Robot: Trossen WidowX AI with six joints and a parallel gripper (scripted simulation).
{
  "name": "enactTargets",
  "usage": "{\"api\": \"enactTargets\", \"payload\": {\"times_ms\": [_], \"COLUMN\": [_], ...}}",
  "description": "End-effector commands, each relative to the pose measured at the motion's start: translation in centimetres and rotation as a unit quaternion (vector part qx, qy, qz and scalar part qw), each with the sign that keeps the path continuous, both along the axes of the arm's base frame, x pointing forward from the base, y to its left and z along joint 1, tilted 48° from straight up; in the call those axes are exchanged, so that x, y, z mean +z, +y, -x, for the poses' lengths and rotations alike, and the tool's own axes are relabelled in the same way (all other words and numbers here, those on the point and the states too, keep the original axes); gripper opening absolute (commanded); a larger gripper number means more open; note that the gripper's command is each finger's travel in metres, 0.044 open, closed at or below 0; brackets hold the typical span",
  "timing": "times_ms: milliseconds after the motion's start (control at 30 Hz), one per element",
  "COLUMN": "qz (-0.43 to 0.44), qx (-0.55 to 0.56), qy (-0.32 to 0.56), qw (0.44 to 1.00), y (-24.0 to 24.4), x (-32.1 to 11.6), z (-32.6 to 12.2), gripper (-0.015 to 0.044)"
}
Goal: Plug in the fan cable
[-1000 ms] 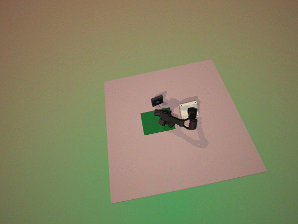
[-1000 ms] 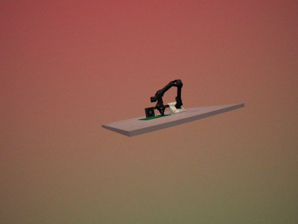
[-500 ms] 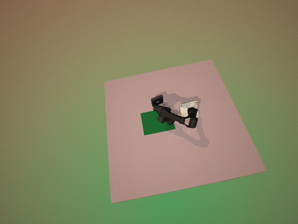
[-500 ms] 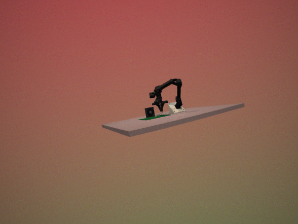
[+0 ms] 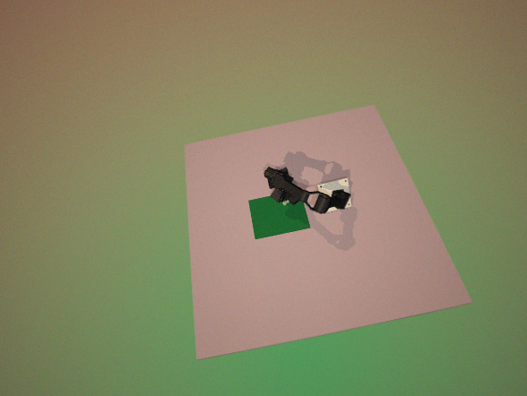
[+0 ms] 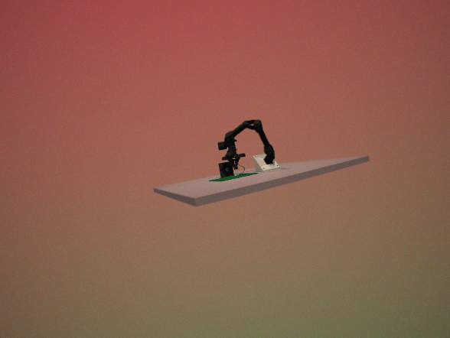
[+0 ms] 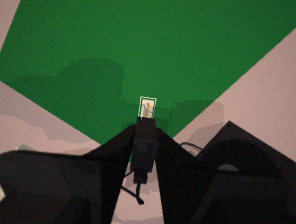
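My gripper is shut on the black plug, whose cable trails from its rear end. The plug is held above the green board. The white four-pin header is on the board, just beyond the plug's front end in the wrist view. Its near end is covered by the plug there. A gap shows between the fingertips and the board in the exterior view. The fingertips are hidden by the arm in the top view.
The black fan stands close beside the gripper, at the board's edge. The arm hides most of it in the top view. A white angled block is by the arm's base. All stand on a pinkish table top.
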State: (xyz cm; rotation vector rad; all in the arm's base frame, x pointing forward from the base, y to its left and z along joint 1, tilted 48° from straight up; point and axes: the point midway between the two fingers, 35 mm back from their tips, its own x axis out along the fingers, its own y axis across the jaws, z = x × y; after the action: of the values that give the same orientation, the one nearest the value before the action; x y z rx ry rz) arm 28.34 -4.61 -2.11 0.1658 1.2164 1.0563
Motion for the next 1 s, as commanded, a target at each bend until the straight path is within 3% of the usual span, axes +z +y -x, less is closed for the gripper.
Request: {"api": "enactTargets", "payload": {"times_ms": [0,967], "qz": [0.002,0.001], "qx": [0.005,0.005], "qy": [-0.001,-0.001], "qw": [1.0,1.0], "y": [-0.1,1.6], "x": [-0.3,-1.3], "z": [-0.1,-0.6], "gripper": [0.0,0.0]}}
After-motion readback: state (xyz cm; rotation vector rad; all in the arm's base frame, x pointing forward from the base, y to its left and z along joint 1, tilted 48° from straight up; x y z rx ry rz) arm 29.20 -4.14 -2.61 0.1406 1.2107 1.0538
